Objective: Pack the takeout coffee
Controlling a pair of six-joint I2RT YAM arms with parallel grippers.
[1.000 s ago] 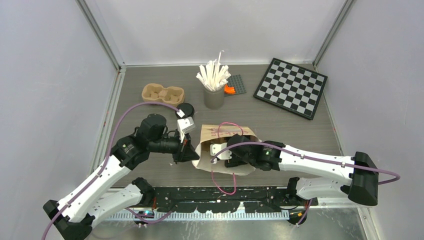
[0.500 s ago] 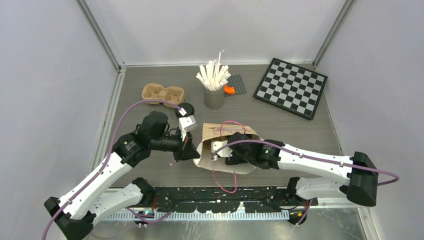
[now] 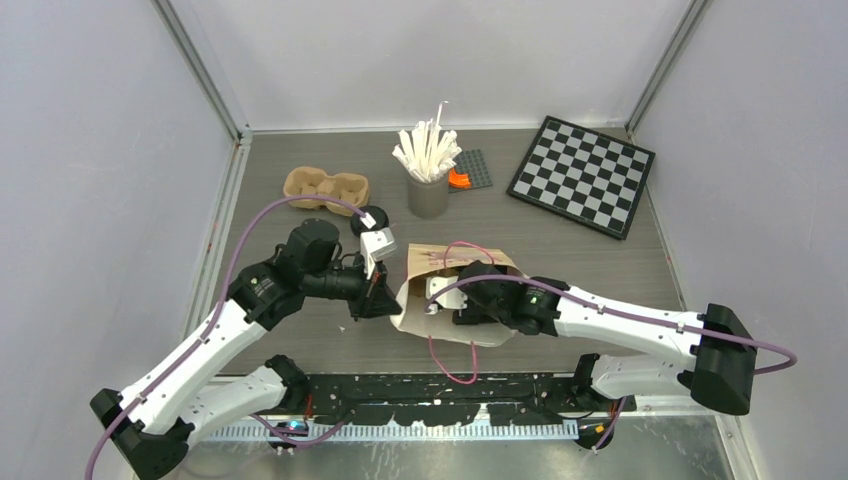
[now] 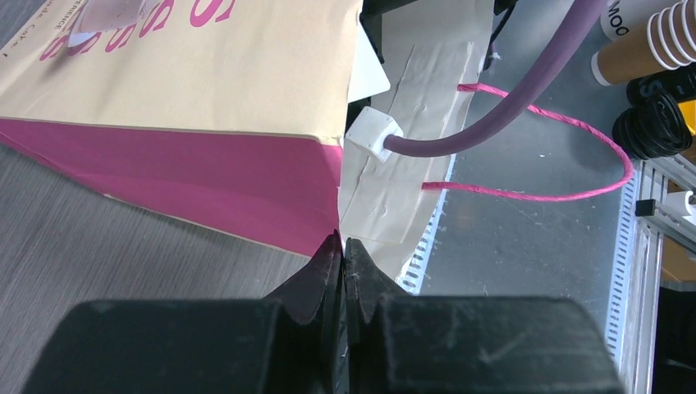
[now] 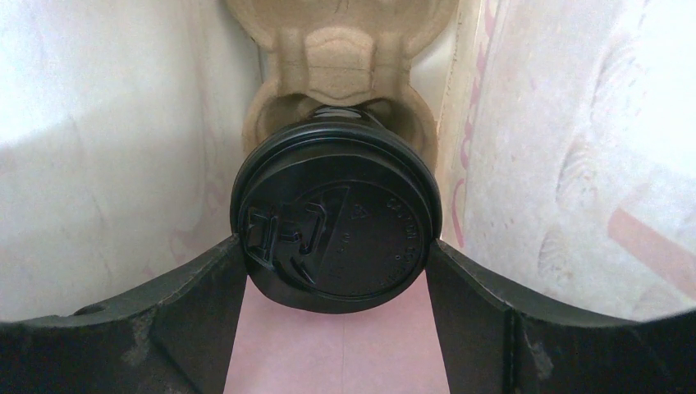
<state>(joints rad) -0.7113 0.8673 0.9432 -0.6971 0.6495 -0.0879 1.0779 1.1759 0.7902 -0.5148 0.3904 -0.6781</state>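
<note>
Coffee cup (image 5: 336, 222) sits inside bag (image 5: 107, 123), clamped between the right gripper (image 5: 335, 250) jaws.

The left pincer (image 4: 341, 250) is closed, its two dark tips pressed together on the lower edge of a tan paper bag (image 4: 205, 90), right where the bag's pink side panel (image 4: 205, 185) ends. A purple cable (image 4: 509, 107) with a white plug (image 4: 373, 131) crosses the bag's open mouth, and a pink twisted handle (image 4: 574, 190) loops out to the right. Grey wood-grain bench (image 4: 98, 263) shows under the bag.
</note>
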